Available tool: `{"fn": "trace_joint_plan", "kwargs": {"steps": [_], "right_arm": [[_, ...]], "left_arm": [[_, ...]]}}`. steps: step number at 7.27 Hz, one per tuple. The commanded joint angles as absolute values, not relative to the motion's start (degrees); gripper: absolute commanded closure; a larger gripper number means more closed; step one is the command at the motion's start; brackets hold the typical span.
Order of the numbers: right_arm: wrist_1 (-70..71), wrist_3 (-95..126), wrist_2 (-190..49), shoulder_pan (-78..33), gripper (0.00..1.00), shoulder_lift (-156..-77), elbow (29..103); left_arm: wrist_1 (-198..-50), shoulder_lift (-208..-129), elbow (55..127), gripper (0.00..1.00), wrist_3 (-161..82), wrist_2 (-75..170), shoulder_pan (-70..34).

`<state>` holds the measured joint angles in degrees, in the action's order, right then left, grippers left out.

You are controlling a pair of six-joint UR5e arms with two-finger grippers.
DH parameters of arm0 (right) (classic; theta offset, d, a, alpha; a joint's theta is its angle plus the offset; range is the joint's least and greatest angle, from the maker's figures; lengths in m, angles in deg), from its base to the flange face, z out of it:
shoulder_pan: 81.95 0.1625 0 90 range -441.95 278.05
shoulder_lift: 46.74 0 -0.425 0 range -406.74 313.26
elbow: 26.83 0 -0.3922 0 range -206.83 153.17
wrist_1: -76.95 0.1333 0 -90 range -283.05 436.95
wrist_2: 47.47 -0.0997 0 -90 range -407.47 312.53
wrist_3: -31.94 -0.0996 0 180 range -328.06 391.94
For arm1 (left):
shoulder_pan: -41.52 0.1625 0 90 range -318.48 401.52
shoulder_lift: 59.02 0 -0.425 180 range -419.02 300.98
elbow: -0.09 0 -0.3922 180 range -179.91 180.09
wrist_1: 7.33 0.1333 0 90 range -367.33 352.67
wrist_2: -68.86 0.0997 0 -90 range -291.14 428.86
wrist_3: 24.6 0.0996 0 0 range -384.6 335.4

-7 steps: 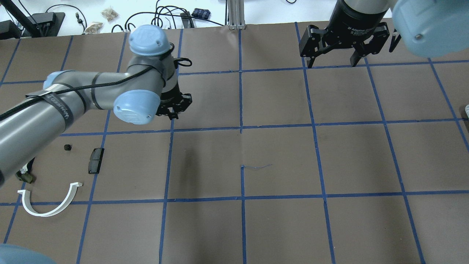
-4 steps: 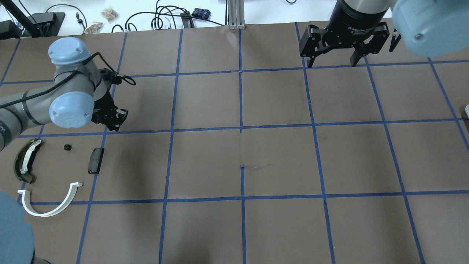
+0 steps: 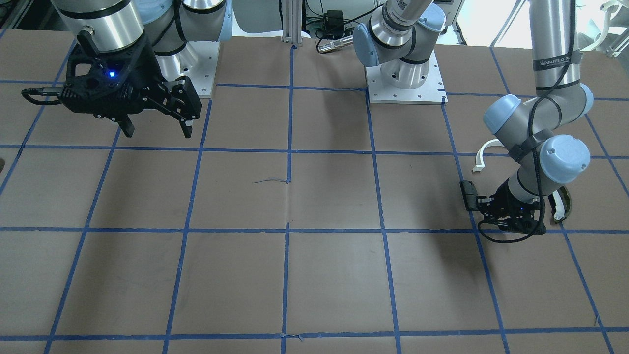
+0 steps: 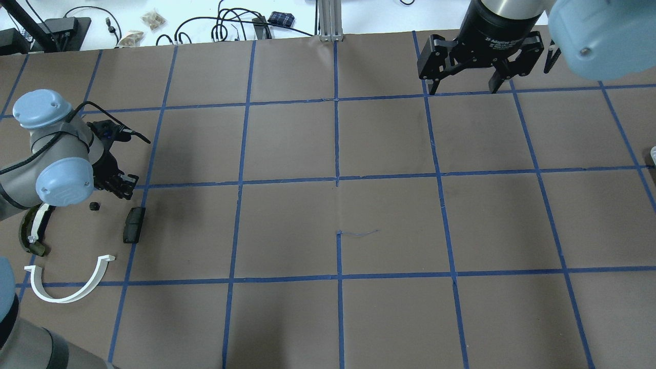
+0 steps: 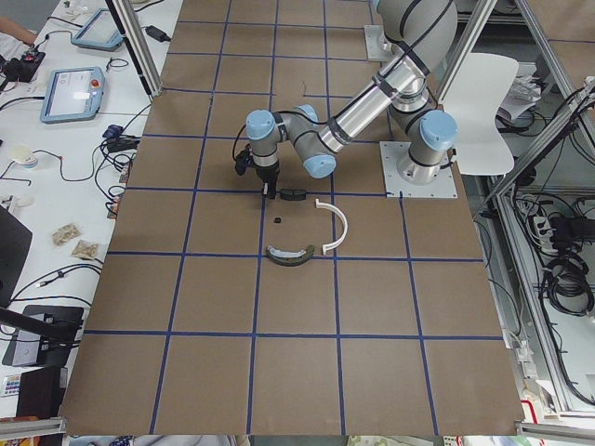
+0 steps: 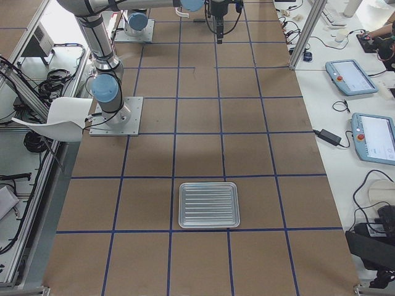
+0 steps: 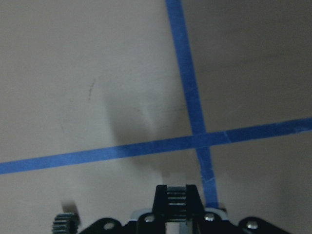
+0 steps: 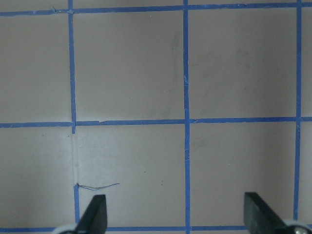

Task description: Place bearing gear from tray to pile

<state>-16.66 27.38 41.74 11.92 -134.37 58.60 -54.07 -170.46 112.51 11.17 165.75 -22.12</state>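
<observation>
My left gripper [image 4: 122, 188] hangs low over the table at the far edge of the pile. In the left wrist view its jaws [image 7: 176, 202] stand shut on a small dark toothed part, the bearing gear [image 7: 176, 195]. The pile lies just beside it: a small black gear [image 4: 94, 206], a dark rectangular block [image 4: 134, 224], an olive-green curved piece with a white insert [image 4: 31, 230] and a thin white half-ring [image 4: 69, 288]. My right gripper [image 4: 464, 87] is open and empty, high over the far right of the table. The tray [image 6: 208, 205] looks empty in the exterior right view.
The brown table has a grid of blue tape lines [image 4: 337, 179]. Cables and small boxes [image 4: 241, 23] lie beyond its far edge. The left arm's wrist [image 4: 64, 182] partly covers the olive-green piece. The tray's edge [image 4: 653, 154] just shows at the right border.
My left arm has swept left from the middle-left of the table to the pile, its gripper still shut. The right arm has not moved.
</observation>
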Motion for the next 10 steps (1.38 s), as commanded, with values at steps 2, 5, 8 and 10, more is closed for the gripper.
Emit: {"fn": "trace_joint_plan", "kwargs": {"steps": [2, 5, 8, 10], "right_arm": [[-16.7, 27.4, 41.9, 11.9, 0.00, -134.4, 58.6], [-16.7, 27.8, 42.0, 11.9, 0.00, -134.4, 58.6], [-16.6, 27.5, 42.0, 11.9, 0.00, -134.4, 58.6], [-16.7, 27.2, 41.6, 11.9, 0.00, -134.4, 58.6]], "left_arm": [[-53.6, -171.5, 112.1, 0.96, 15.1, 164.8, -17.0], [-53.6, -171.5, 112.6, 0.68, 14.5, 164.8, -16.7], [-55.1, -169.5, 112.1, 0.00, 13.1, 164.4, -17.2], [-61.9, -166.9, 107.6, 0.00, 10.7, 164.4, -19.0]]}}
